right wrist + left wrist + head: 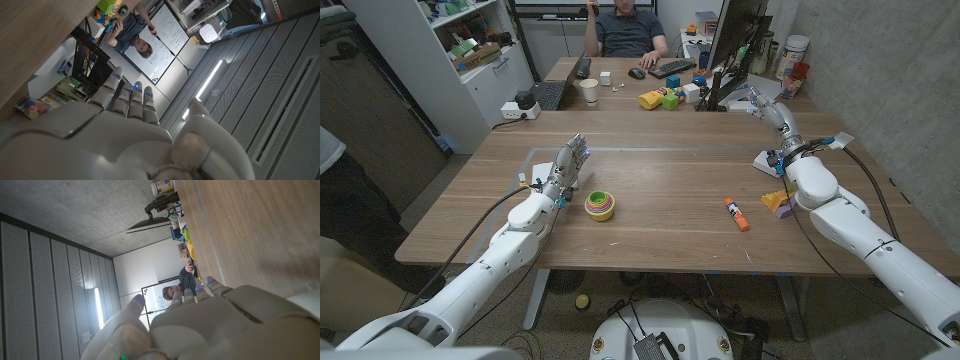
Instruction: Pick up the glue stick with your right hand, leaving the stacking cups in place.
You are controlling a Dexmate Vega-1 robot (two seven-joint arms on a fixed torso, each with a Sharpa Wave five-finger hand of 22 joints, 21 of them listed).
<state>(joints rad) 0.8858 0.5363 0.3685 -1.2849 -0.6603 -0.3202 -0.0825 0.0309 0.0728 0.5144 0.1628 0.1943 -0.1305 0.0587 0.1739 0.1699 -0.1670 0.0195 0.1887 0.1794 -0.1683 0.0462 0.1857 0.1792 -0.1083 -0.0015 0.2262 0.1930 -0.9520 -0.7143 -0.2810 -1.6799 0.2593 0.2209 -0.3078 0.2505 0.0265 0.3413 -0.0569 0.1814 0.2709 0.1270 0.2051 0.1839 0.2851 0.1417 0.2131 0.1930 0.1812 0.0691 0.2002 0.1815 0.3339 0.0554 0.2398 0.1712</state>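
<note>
The glue stick (pixel 737 214), white with orange ends, lies on the wooden table (pixel 660 185) near its front edge, right of centre. The stacking cups (pixel 600 205), a nested set with green, yellow and pink rims, stand left of centre. My left hand (pixel 566 166) is beside the cups, a little behind and to their left, fingers straight and holding nothing. My right hand (pixel 768 108) is far back on the right, well beyond the glue stick, fingers extended and empty. In the wrist views, my left hand (pixel 210 325) and my right hand (pixel 130 130) show their backs with straight fingers.
A small yellow and purple object (pixel 780 202) lies right of the glue stick beside my right forearm. A second desk behind holds a monitor (pixel 732 40), keyboards, a cup (pixel 589 91) and coloured blocks (pixel 665 97). A person (pixel 628 30) sits beyond it.
</note>
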